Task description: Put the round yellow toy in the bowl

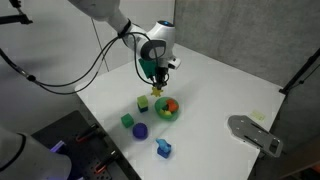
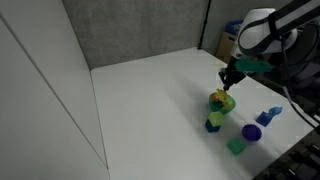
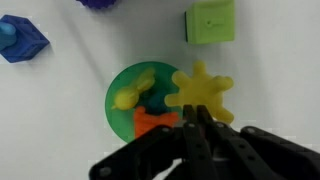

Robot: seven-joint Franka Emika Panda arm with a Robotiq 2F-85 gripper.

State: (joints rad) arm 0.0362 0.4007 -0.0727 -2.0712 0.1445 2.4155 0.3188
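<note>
Wrist view, observer's question: where is the round yellow toy (image 3: pixel 203 92), and how does the gripper (image 3: pixel 195 115) stand?

Operator: At centre right I see the toy, a lobed bright yellow disc, at the tips of my two dark fingers (image 3: pixel 190 140). The fingers stand nearly together and pinch it. The toy overlaps the right rim of the green bowl (image 3: pixel 113 95). Inside the bowl lie an orange toy (image 3: pixel 152 123) and a yellow oblong piece (image 3: pixel 128 97). At upper right a lime-green cube (image 3: pixel 210 22) sits on a dark blue block, apart from the bowl. At upper left is a blue toy (image 3: pixel 20 40).

Observer: And the outside cameras?

Operator: In both exterior views my gripper (image 1: pixel 158 82) (image 2: pixel 231 78) points down just above the bowl (image 1: pixel 168 110) (image 2: pixel 222 102). In an exterior view the round yellow toy (image 1: pixel 158 92) shows only as a yellow speck beneath the fingers. The lime-green cube (image 1: pixel 143 102) stands just beside the bowl. A green block (image 1: pixel 127 120), a purple round toy (image 1: pixel 141 130) and the blue toy (image 1: pixel 164 148) lie nearer the table's edge.
</note>
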